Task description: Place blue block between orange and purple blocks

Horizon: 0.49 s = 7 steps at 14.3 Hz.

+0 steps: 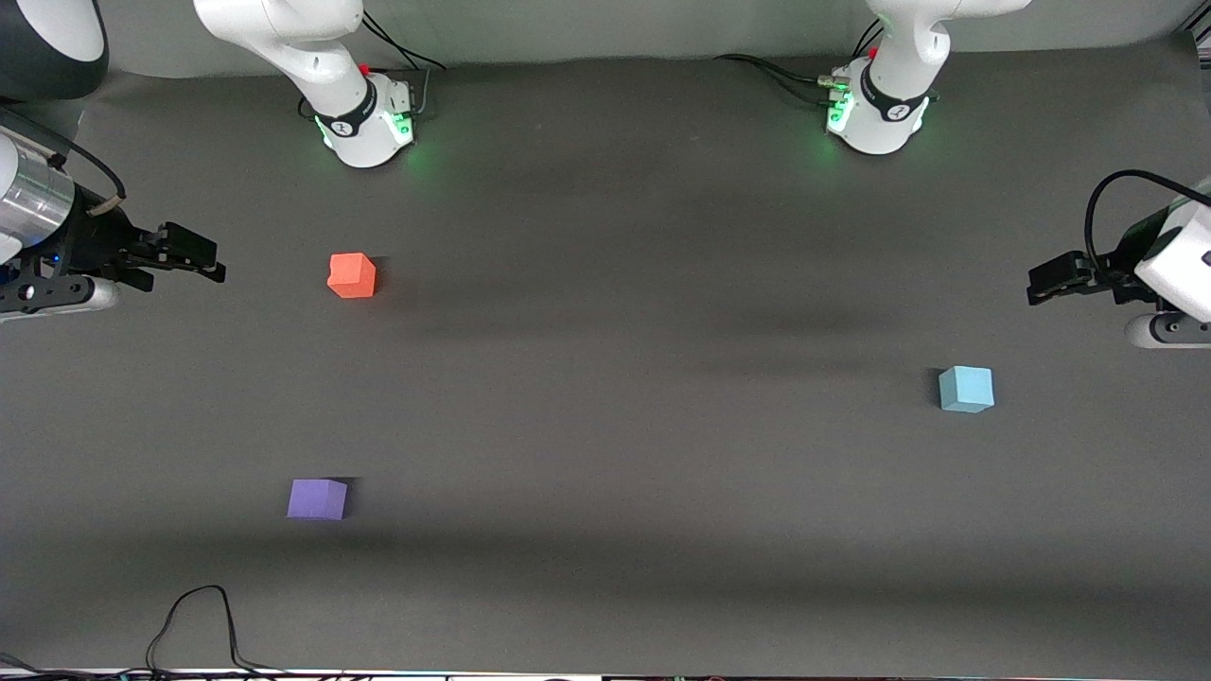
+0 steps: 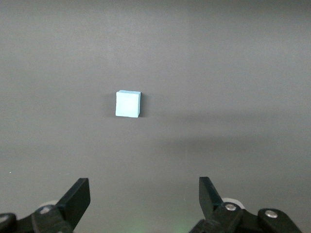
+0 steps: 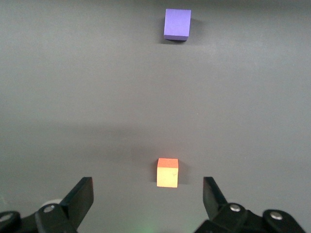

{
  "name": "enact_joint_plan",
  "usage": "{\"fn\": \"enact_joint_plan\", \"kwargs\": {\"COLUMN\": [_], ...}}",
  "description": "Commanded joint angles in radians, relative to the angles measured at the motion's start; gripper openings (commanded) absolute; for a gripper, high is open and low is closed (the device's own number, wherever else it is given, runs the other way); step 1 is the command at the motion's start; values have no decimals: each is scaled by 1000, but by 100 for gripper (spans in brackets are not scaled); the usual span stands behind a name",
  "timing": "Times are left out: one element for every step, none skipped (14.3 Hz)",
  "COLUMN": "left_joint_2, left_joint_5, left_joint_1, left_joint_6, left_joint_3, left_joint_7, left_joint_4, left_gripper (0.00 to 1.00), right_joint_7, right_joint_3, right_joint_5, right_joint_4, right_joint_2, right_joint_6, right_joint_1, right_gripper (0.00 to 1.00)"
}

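The blue block (image 1: 966, 389) sits on the dark grey table toward the left arm's end; it also shows in the left wrist view (image 2: 128, 104). The orange block (image 1: 352, 275) and the purple block (image 1: 317, 498) sit toward the right arm's end, the purple one nearer the front camera; both show in the right wrist view, orange (image 3: 167, 173) and purple (image 3: 177, 24). My left gripper (image 1: 1041, 284) (image 2: 144, 194) is open and empty, up over the table's end, apart from the blue block. My right gripper (image 1: 203, 260) (image 3: 148, 194) is open and empty, up beside the orange block.
The two arm bases (image 1: 364, 123) (image 1: 880, 113) stand along the table's edge farthest from the front camera. A black cable (image 1: 199, 619) loops on the table edge nearest the front camera, toward the right arm's end.
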<state>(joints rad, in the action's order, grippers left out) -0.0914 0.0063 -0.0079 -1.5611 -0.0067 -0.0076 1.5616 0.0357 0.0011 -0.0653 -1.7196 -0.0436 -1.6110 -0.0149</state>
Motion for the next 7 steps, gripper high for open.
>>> {"fn": "enact_joint_plan", "kwargs": {"left_joint_2": [21, 21, 19, 18, 18, 18, 19], "left_joint_5": [-5, -5, -8, -5, -3, -2, 6], "left_joint_1": [-15, -15, -15, -14, -14, -10, -4], "left_joint_6": [-2, -4, -2, -1, 6, 7, 7], "left_joint_3": [10, 10, 10, 10, 10, 10, 11], "left_joint_7": [-17, -17, -17, -17, -17, -12, 1], "left_joint_4": [18, 17, 17, 17, 18, 18, 24], "left_gripper": [100, 100, 100, 100, 100, 100, 100], "right_joint_7": [20, 20, 20, 20, 20, 20, 20], "right_joint_3": [-9, -9, -9, -9, -9, -9, -9], "right_joint_5": [18, 18, 18, 18, 18, 18, 18], "right_joint_4": [18, 18, 18, 18, 18, 18, 17], "right_joint_2": [10, 10, 10, 10, 10, 10, 8], "right_joint_6": [16, 16, 16, 14, 14, 16, 16], "right_joint_1": [-13, -13, -13, -14, -14, -14, -14], "right_gripper": [100, 100, 100, 100, 100, 100, 100]}}
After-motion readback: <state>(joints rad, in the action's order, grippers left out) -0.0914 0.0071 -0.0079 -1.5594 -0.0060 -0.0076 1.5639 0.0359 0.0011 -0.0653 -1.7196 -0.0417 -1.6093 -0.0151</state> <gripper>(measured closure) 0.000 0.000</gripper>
